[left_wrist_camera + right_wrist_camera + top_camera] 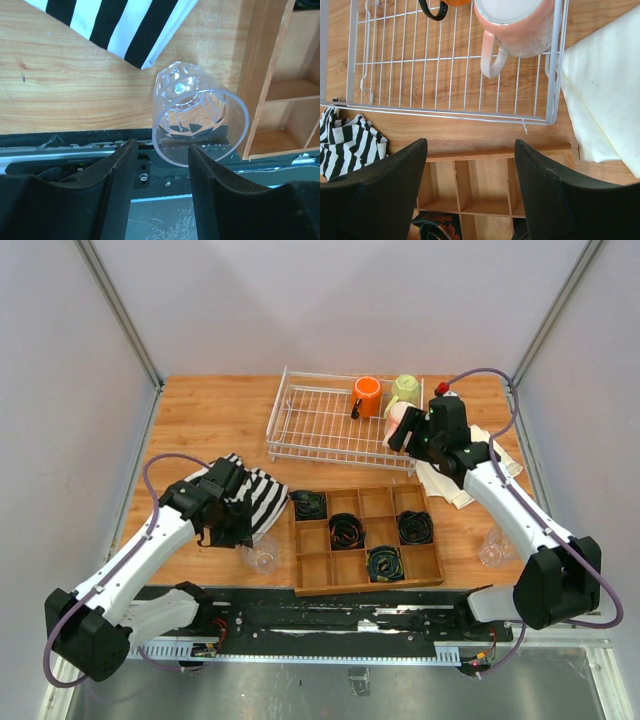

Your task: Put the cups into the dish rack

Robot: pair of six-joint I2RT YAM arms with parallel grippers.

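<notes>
The white wire dish rack [315, 430] stands at the back of the table. In its right end are the orange mug [367, 396], the pale yellow-green mug [405, 390] and the white-pink mug [397, 417]. My right gripper [405, 437] hovers open and empty over the rack's near right corner. Its wrist view shows the white-pink mug [520, 25] inside the rack [445, 114]. A clear tumbler [260, 554] stands by the table's near edge. My left gripper [161, 146] is open, with the tumbler's [197, 117] rim just at its fingertips. Another clear tumbler [495, 548] stands at the near right.
A wooden compartment tray [365, 540] with black cables sits in the near middle, right next to the left tumbler. A black-and-white striped cloth [255, 495] lies under the left arm. A cream cloth [455, 480] lies under the right arm. The black base rail [330, 615] runs along the near edge.
</notes>
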